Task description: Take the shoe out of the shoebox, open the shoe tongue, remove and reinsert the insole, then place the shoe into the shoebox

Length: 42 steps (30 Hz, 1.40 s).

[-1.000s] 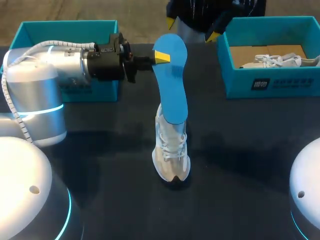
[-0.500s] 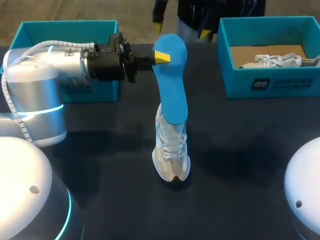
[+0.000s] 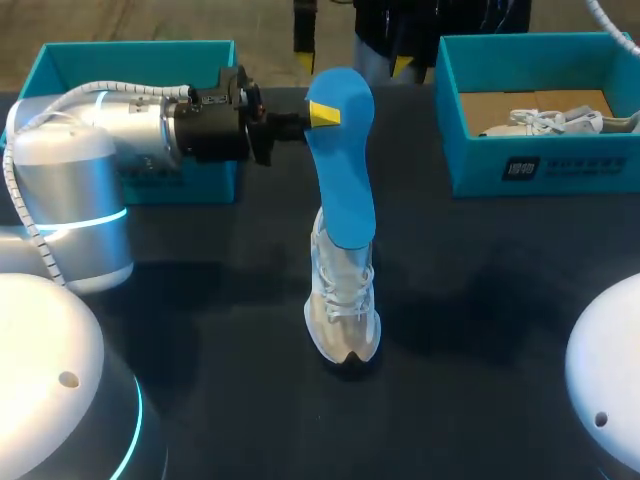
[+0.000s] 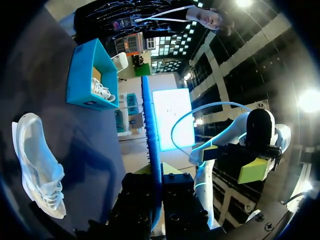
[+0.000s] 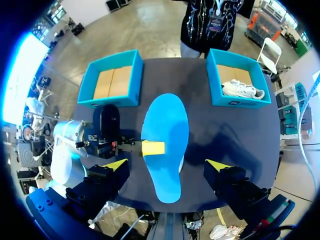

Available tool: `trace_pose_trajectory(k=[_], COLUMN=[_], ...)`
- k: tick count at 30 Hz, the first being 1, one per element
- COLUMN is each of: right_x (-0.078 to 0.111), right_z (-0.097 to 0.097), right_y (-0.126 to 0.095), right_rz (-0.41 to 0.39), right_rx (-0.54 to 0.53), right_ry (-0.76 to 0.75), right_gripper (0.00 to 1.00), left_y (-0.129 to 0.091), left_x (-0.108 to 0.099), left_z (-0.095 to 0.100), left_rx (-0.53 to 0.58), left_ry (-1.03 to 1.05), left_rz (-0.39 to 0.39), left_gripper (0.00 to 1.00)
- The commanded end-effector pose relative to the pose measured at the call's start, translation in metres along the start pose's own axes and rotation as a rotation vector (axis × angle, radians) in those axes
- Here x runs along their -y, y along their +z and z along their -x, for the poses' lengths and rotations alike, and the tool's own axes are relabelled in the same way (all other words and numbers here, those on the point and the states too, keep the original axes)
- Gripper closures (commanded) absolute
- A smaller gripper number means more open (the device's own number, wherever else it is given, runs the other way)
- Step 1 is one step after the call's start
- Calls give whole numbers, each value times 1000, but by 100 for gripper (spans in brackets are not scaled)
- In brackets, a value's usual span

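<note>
The blue insole, pinched at one side by the left gripper, is held roughly level well above the white shoe, which stands unheld on the table, while the right gripper is spread wide high above.

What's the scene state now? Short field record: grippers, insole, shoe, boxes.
left gripper: shut on insole, at one side
right gripper: open, holding nothing, high over the table
insole: blue, held up over the shoe; not touching it
shoe: white, mid-table, outside both boxes
left shoebox: only cardboard floor visible inside
right shoebox: holds a second white shoe
</note>
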State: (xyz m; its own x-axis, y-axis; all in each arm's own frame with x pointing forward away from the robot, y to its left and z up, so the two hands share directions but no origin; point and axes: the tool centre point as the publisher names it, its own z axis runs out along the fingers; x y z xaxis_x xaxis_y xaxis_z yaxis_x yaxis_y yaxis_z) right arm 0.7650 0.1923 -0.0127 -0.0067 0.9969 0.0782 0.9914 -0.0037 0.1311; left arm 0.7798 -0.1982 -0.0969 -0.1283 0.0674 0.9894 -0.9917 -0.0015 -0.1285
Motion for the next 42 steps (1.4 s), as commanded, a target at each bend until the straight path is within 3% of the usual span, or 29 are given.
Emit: trace_pose_trajectory(k=[1,14,42], right_x=[-2,0,21], right_z=[-2,9,82], right_y=[0,-1,7], right_rz=[-4,-4,9], right_rx=[-6,-105,-548], right_ry=[-2,-7,71], right_gripper=[0,0,0], left_y=[0,0,0], left_x=[-1,-1,-1], left_z=[0,0,0], left_rx=[3,3,3], left_ry=[0,0,0], left_rz=[-1,-1,-1], left_gripper=[100,100,100])
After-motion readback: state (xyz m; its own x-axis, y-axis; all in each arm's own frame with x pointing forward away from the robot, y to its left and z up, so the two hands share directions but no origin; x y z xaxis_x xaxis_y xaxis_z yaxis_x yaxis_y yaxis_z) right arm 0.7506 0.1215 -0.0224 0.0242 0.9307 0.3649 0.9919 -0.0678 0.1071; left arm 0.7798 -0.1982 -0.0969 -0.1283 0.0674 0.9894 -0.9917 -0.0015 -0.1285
